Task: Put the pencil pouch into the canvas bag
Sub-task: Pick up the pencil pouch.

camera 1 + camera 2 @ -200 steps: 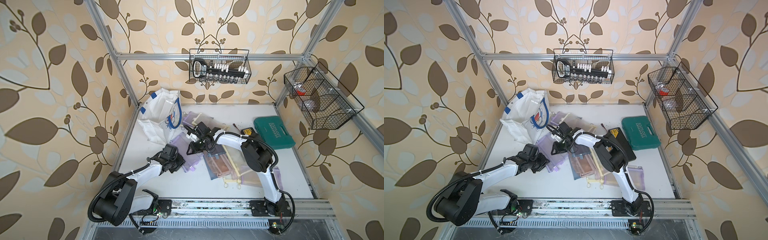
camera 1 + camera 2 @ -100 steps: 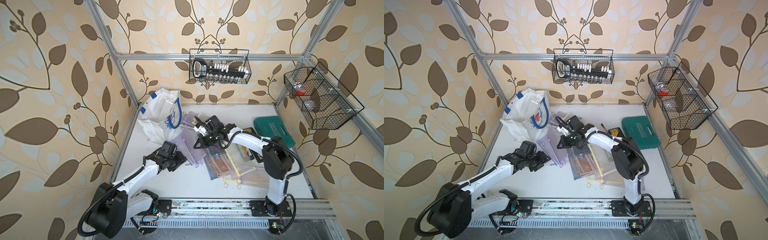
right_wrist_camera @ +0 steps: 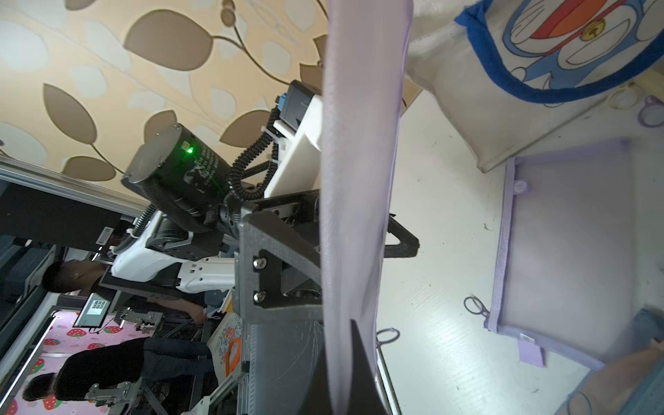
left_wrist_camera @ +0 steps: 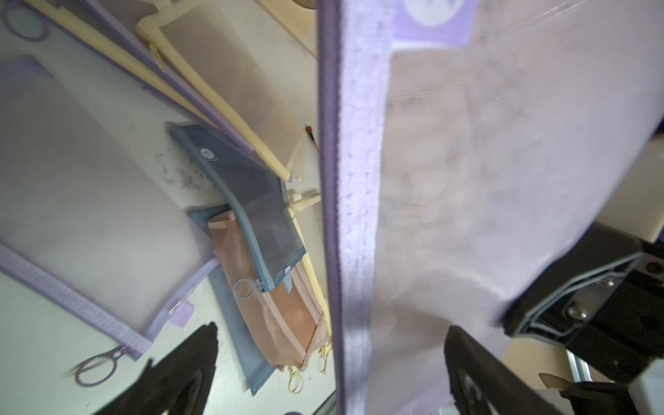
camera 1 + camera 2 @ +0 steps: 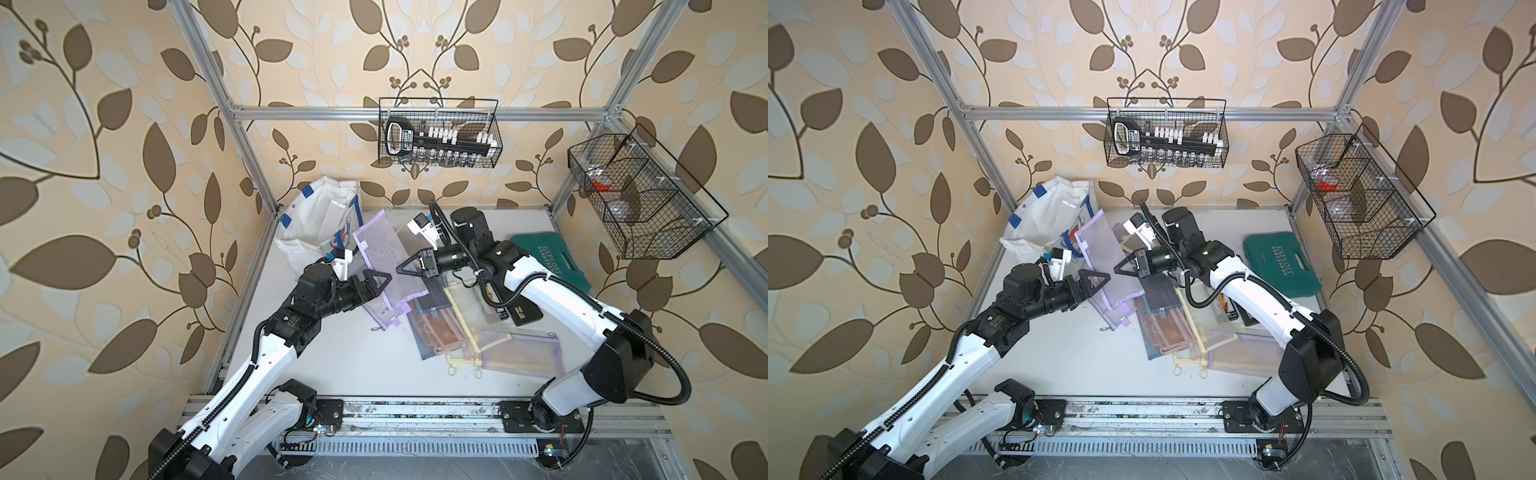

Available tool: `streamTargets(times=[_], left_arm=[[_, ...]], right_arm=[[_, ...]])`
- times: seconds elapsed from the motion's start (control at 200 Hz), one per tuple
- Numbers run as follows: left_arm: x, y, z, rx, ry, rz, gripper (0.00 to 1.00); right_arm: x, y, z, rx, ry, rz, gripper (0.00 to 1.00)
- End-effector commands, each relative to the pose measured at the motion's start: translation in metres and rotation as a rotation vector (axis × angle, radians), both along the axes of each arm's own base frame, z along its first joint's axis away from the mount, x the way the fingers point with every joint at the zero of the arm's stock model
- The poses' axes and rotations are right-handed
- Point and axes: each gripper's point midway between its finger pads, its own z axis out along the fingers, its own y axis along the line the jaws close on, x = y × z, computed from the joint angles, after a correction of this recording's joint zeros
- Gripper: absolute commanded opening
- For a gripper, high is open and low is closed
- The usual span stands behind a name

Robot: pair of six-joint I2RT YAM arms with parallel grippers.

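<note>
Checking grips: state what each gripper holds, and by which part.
Right gripper pinches the purple pencil pouch at its mesh edge; left gripper is open, holding nothing.

Right wrist view crops canvas bag [image 3: 463, 107]; pencil pouch [image 4: 467, 179] blurred close-up.

Lilac, white and teal on a white worktop [image 5: 353, 361].
The canvas bag [image 5: 316, 212] was white with blue rope handles and a blue-and-red cartoon print. Just beside it, the pencil pouch [image 5: 384, 253] was sheer lilac mesh edged in darker purple. Farther from the bag lay a grey-blue pouch [image 5: 432, 295], a peach pouch [image 5: 436, 332] and a teal case [image 5: 557, 266]. The wallpaper [image 5: 104, 166] was beige with brown leaves.
</note>
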Motion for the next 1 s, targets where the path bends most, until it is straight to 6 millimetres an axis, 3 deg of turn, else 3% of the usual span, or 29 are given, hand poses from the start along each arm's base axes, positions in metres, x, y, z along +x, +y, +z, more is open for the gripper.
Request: streamTargets(times=[0.0, 0.355, 0.52, 0.655, 0.695, 0.73, 0.785, 0.845, 0.86, 0.91, 0.995], left_arm=[[0.004, -0.007, 0.049, -0.094, -0.165, -0.036, 0.98], [0.001, -0.016, 0.082, -0.183, -0.268, -0.098, 0.85], [0.001, -0.014, 0.086, -0.182, -0.278, -0.087, 0.46], [0.0, -0.007, 0.082, -0.144, -0.261, -0.047, 0.07], [0.0, -0.005, 0.08, -0.108, -0.266, -0.04, 0.0], [0.0, -0.002, 0.079, -0.084, -0.259, -0.029, 0.0], [0.001, 0.003, 0.077, -0.038, -0.255, -0.002, 0.0], [0.002, 0.012, 0.075, 0.034, -0.246, 0.033, 0.0], [0.003, 0.014, 0.077, 0.052, -0.248, 0.044, 0.0], [0.008, 0.025, 0.075, 0.137, -0.23, 0.095, 0.0], [0.018, 0.049, 0.072, 0.346, -0.191, 0.178, 0.0]], right_arm=[[-0.015, -0.002, 0.016, 0.059, -0.004, 0.058, 0.0], [-0.031, -0.006, 0.033, 0.133, 0.01, 0.106, 0.0], [-0.026, -0.005, 0.031, 0.125, 0.019, 0.085, 0.0], [-0.009, -0.012, 0.011, 0.067, 0.071, 0.008, 0.0], [-0.003, -0.016, 0.005, 0.049, 0.082, -0.021, 0.0], [0.001, -0.019, 0.002, 0.034, 0.087, -0.043, 0.0], [0.008, -0.026, -0.001, 0.019, 0.087, -0.078, 0.1], [0.015, -0.033, 0.0, 0.001, 0.076, -0.12, 0.28], [0.018, -0.035, -0.001, -0.007, 0.072, -0.134, 0.39], [0.025, -0.041, -0.003, -0.047, 0.066, -0.176, 0.61], [0.036, -0.052, -0.012, -0.144, 0.042, -0.238, 0.81]])
